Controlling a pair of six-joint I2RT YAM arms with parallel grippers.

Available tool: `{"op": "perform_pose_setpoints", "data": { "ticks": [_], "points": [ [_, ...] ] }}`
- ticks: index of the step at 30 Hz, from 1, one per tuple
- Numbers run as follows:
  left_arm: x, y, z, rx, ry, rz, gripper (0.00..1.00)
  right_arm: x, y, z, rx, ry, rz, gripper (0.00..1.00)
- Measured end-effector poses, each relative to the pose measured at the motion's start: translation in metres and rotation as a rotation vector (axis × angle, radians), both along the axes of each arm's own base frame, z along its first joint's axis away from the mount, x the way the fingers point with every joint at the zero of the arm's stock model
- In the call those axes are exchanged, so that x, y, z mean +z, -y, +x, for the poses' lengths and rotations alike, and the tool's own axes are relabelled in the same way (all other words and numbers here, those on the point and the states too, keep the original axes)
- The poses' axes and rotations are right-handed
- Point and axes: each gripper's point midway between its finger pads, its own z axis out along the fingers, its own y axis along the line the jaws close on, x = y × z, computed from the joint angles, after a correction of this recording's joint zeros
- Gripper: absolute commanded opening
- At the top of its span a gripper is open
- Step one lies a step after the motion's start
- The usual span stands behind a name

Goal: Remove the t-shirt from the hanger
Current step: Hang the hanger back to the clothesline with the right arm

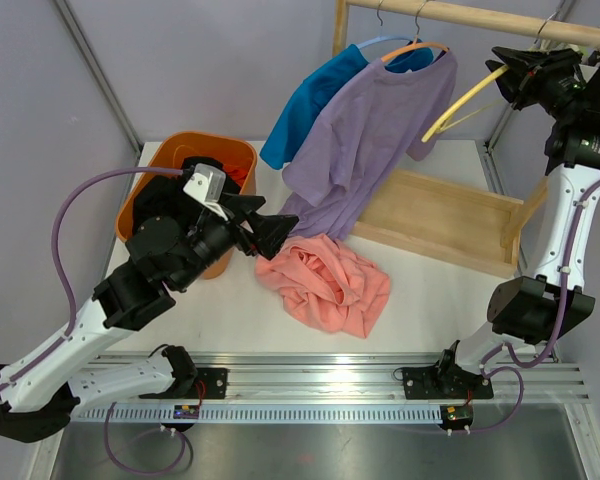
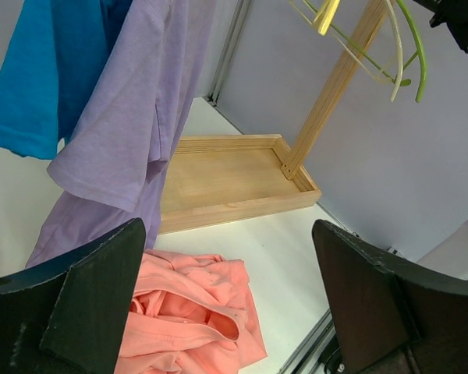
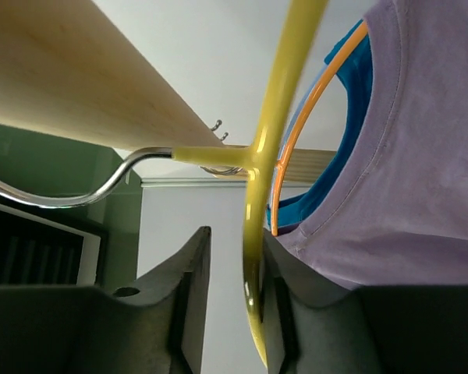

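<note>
Purple t-shirt (image 1: 368, 130) on orange hanger (image 1: 417, 47), hem just beside wide-spread left fingers (image 2: 78, 304). Right fingers (image 3: 179, 304) slightly apart, straddling bare yellow hanger (image 3: 285, 78). Crumpled pink shirt (image 1: 325, 280) on surface (image 1: 430, 290) below.

Top view: from high above, looking down on the purple shirt (image 1: 375, 130). Left wrist: from low at its left, facing across it. Right wrist: close up at its collar. Shared by all three: that shirt.

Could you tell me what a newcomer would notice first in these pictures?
A purple t-shirt hangs from the wooden rail at the back, with a pink t-shirt crumpled on the table below. Up by the rail, the right hand straddles a bare yellow hanger.
</note>
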Motion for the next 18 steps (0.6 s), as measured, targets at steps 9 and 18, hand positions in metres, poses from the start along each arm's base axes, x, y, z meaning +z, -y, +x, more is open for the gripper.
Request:
{"op": "perform_pose_setpoints", "data": {
  "ticks": [9, 18],
  "points": [
    [-0.002, 0.005, 0.002, -0.008, -0.002, 0.003, 0.92, -0.007, 0.013, 0.003, -0.006, -0.057, 0.081, 0.5],
    [0.0, 0.006, 0.002, -0.011, 0.003, -0.002, 0.92, -0.011, 0.013, 0.002, -0.013, -0.048, 0.04, 0.76]
  ]
}}
